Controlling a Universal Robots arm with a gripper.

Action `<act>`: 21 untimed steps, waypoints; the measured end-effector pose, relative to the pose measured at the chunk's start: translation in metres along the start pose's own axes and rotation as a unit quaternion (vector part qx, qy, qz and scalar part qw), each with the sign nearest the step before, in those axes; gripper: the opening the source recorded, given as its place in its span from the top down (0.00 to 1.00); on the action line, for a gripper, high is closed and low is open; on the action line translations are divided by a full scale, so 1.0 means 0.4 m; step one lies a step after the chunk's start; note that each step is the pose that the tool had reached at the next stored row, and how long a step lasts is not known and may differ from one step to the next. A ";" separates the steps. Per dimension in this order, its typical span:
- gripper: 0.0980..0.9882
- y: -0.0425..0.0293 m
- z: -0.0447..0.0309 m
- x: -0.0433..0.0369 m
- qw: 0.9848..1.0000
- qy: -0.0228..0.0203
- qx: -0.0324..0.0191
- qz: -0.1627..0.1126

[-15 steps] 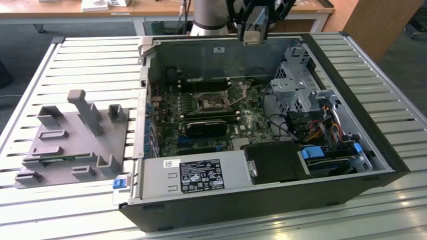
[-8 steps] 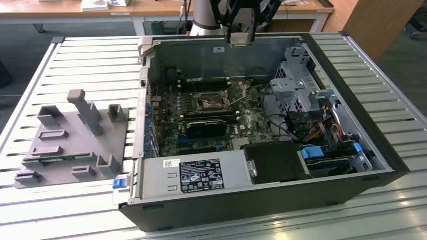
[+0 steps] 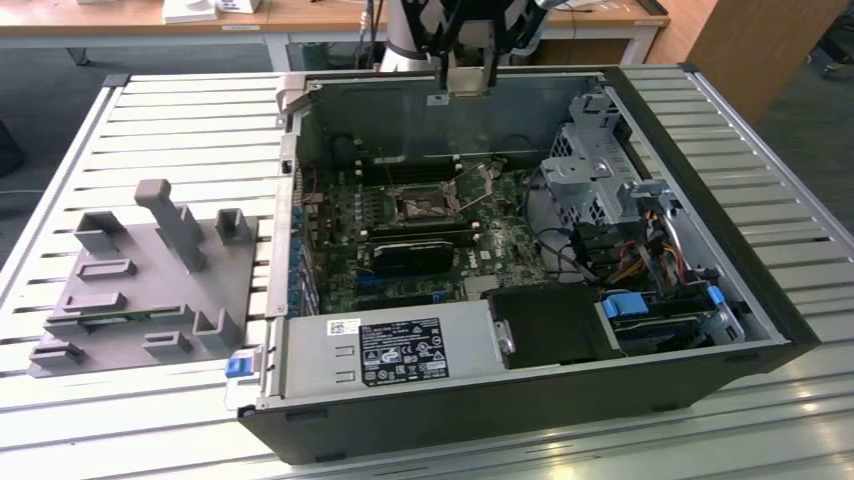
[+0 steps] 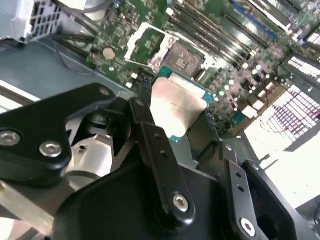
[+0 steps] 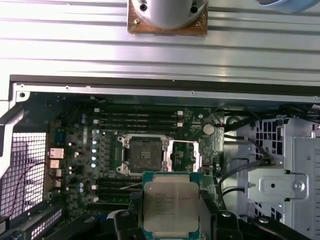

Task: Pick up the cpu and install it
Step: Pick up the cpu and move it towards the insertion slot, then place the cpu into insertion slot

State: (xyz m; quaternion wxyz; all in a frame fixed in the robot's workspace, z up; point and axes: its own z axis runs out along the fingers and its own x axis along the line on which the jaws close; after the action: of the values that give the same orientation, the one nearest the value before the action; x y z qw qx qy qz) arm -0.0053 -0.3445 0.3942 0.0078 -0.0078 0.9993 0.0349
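Exterior view's left holds a grey plastic tray (image 3: pixel 140 290) with upright posts, set on the slatted table (image 3: pixel 174 110). Just beside it lies the open computer case (image 3: pixel 747 300). Its power supply (image 3: pixel 387 355) carries a small white sticker and a black label, their print too fine to make out. Above the case's far wall the gripper (image 3: pixel 466 72) is clamped on the cpu (image 3: pixel 466 84), held in the air apart from the bare socket (image 3: pixel 424 205). In the first wrist view faint print crosses the cpu's metal lid, and the socket's frame (image 5: pixel 183 155) seems swung aside. Further right stands the drive cage (image 3: pixel 594 165).
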 end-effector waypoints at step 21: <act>0.51 0.000 0.006 0.037 0.998 -0.004 0.000 0.057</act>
State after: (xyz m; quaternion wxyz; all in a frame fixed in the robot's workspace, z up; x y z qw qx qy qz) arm -0.0201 -0.3445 0.3915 0.0099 0.0490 0.9981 0.0350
